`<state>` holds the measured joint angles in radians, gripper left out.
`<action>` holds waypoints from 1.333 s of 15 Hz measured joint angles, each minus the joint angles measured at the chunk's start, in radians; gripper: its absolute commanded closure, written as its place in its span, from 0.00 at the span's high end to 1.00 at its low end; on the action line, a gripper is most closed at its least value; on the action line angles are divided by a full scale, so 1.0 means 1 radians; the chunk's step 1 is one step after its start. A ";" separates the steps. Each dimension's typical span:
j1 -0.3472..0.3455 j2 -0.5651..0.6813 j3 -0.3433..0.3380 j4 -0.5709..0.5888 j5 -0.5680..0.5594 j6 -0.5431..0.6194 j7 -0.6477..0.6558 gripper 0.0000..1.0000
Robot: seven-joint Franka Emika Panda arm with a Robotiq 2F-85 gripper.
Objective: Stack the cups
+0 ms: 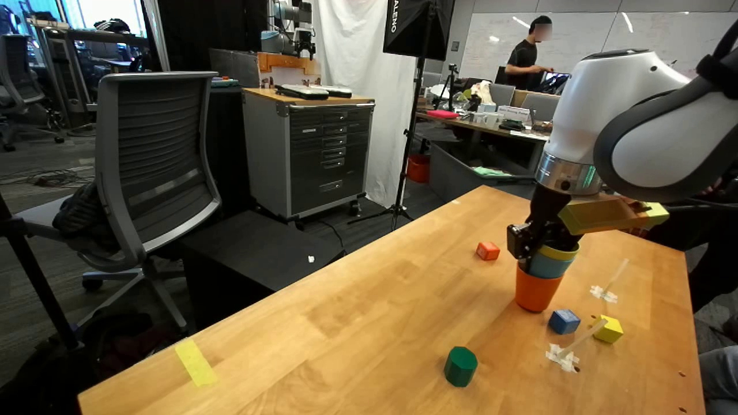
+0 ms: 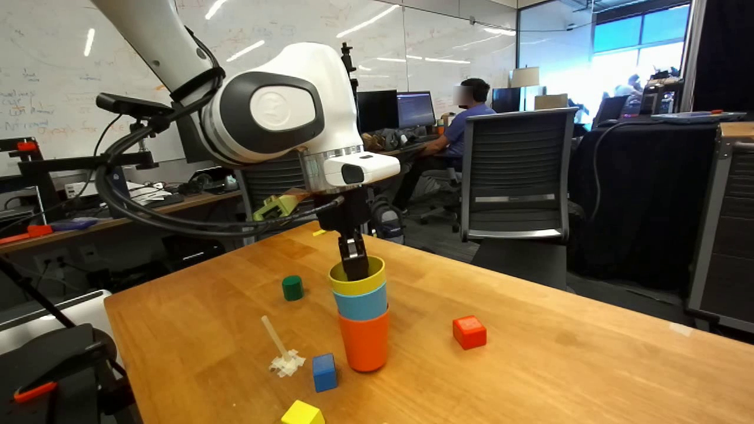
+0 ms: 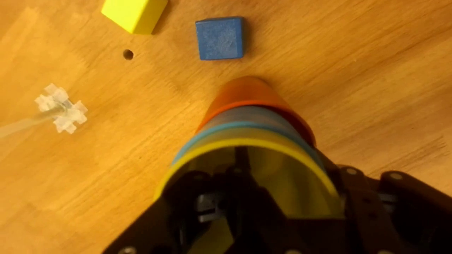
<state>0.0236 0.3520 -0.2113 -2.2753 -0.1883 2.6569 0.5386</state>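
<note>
The cups stand in one stack on the wooden table. The orange cup (image 1: 537, 291) is at the bottom, the blue cup (image 1: 549, 266) sits in it, and the yellow cup (image 1: 562, 252) is on top. In an exterior view the same order shows: orange (image 2: 365, 344), blue (image 2: 362, 305), yellow (image 2: 358, 288). My gripper (image 3: 283, 158) straddles the yellow cup's wall (image 3: 293, 187), one finger inside the cup and the other outside against the stack. A gap shows between the fingers, so it looks open. The fingertip inside the cup is partly hidden.
A blue cube (image 3: 220, 38) stands close to the stack, with a yellow cube (image 3: 136, 14) beyond it. A red block (image 2: 469, 332) and a green block (image 1: 460, 366) lie further off. Thin sticks (image 1: 582, 339) are taped upright to the table.
</note>
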 measured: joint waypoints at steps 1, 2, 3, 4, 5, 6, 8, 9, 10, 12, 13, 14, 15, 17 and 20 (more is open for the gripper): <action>-0.003 -0.002 -0.004 0.000 0.000 0.000 -0.010 0.82; -0.007 -0.004 -0.007 0.000 0.000 0.000 -0.020 0.87; -0.011 -0.006 -0.009 0.000 0.001 0.000 -0.028 0.88; -0.014 -0.007 -0.010 0.000 0.003 0.000 -0.038 0.92; -0.017 -0.008 -0.010 0.000 0.004 0.000 -0.048 0.97; -0.020 -0.008 -0.010 -0.001 0.007 0.000 -0.059 0.93; -0.022 -0.008 -0.009 -0.001 0.021 0.000 -0.083 1.00; -0.022 -0.006 -0.006 -0.003 0.031 0.001 -0.093 1.00; -0.023 -0.001 -0.004 -0.005 0.042 0.002 -0.103 1.00; -0.023 0.008 0.003 -0.009 0.060 0.002 -0.121 1.00; -0.023 0.012 0.006 -0.010 0.067 0.002 -0.130 1.00; -0.023 0.014 0.009 -0.010 0.077 0.002 -0.138 1.00; -0.023 0.015 0.012 -0.011 0.088 0.002 -0.149 1.00; -0.024 0.015 0.019 -0.010 0.107 0.002 -0.169 1.00; -0.025 0.010 0.026 -0.009 0.139 0.006 -0.190 1.00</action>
<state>-0.0013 0.3619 -0.1849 -2.2846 -0.0495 2.6626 0.3488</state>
